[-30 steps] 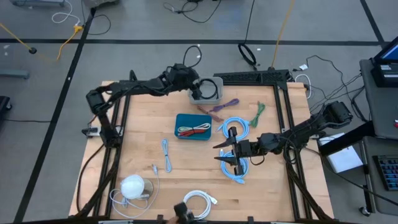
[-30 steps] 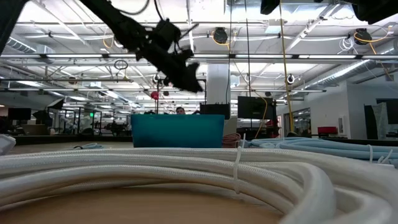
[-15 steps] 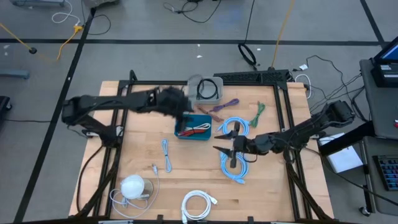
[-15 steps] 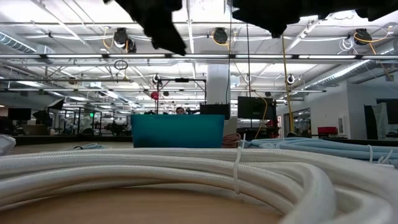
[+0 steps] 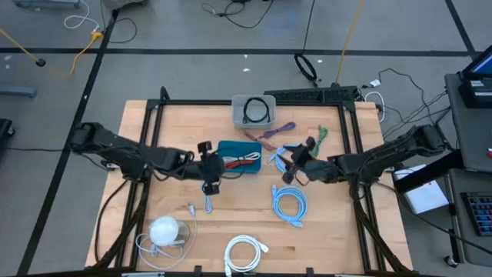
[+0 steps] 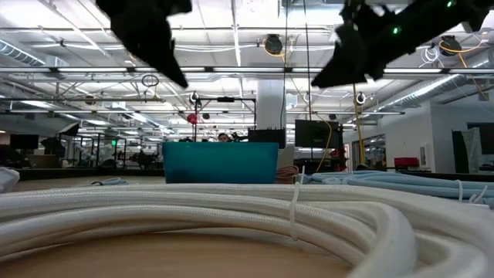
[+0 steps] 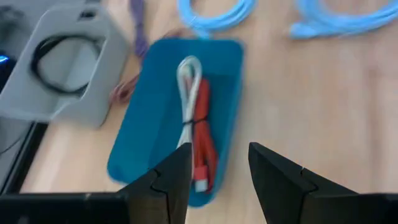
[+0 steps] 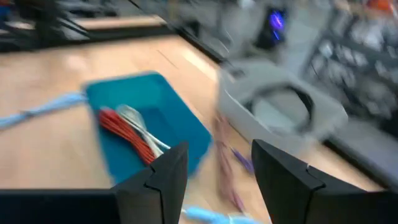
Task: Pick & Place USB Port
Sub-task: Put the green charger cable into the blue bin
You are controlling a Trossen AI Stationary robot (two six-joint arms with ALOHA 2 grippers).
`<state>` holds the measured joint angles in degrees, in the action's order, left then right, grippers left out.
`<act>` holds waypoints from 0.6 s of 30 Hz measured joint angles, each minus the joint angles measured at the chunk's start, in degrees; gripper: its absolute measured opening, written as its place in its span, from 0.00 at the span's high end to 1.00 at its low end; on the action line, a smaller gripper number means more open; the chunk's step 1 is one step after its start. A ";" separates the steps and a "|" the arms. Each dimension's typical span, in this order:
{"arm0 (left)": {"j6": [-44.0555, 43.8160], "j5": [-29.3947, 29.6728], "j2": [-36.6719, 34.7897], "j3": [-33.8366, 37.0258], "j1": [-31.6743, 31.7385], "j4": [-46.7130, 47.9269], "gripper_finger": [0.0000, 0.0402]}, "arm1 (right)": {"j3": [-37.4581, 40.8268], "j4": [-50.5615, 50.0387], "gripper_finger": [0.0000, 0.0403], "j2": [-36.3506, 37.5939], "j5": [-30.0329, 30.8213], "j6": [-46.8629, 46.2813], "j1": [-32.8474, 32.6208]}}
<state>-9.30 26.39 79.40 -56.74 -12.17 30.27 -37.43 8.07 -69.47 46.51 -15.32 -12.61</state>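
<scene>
Wooden tabletop (image 5: 338,231): pale planks, framed by black rails.
Trays, two: teal rectangular plastic tray (image 5: 239,156) at mid-table; grey rounded plastic bin (image 5: 254,111) at the far edge.
Teal tray contents: one red cable and one white cable (image 7: 198,134), bundled together and lying lengthwise.
Grey bin contents: one coiled black cable (image 5: 256,111).
Light-blue coils, two: one (image 5: 290,205) on the near right part of the table, one (image 5: 287,154) right of the teal tray, partly under the right arm.
White coil, one: thick braided cord (image 5: 245,251) at the near edge, filling the low view's foreground.
Other loose cables: thin pale-blue lead (image 5: 205,192) below the left claw; purple lead (image 5: 270,133) and green lead (image 5: 320,137) near the far right.
White dome-shaped object (image 5: 164,229): near left corner, with a thin cord round it.
Left gripper (image 5: 207,166): just left of the teal tray, fingers (image 7: 169,180) apart, nothing between them, touching nothing visible.
Right gripper (image 5: 290,158): just right of the teal tray, fingers (image 8: 163,177) apart, likewise empty.
Task's cable: in the teal tray, between the two claws.
</scene>
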 joint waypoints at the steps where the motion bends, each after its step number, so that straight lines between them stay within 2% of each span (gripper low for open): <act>1: -1.15 1.83 0.05 1.72 -0.21 -1.26 0.60 | 0.00 -2.55 0.58 0.00 -0.01 -2.69 0.86; 6: -4.95 11.05 0.04 6.99 -0.20 -7.05 0.60 | 0.02 -11.45 0.58 0.09 0.29 -11.65 4.19; 9: -6.22 15.80 -0.97 7.23 0.03 -6.85 0.60 | 0.02 -16.97 0.58 0.07 3.29 -15.55 5.79; 14: -5.99 18.88 -3.98 7.16 -0.01 -8.95 0.60 | 0.02 -26.97 0.58 0.07 7.36 -22.08 9.78; 16: -5.82 19.88 -5.23 7.16 -0.40 -8.84 0.60 | 0.02 -30.89 0.58 0.07 6.97 -24.24 12.15; 18: -5.28 20.41 -5.94 7.14 -0.90 -9.36 0.60 | 0.02 -35.61 0.58 0.04 4.11 -27.14 15.15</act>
<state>-14.57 46.81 73.46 -49.59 -13.08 20.91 -37.41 -27.53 -69.43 50.62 -42.46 2.54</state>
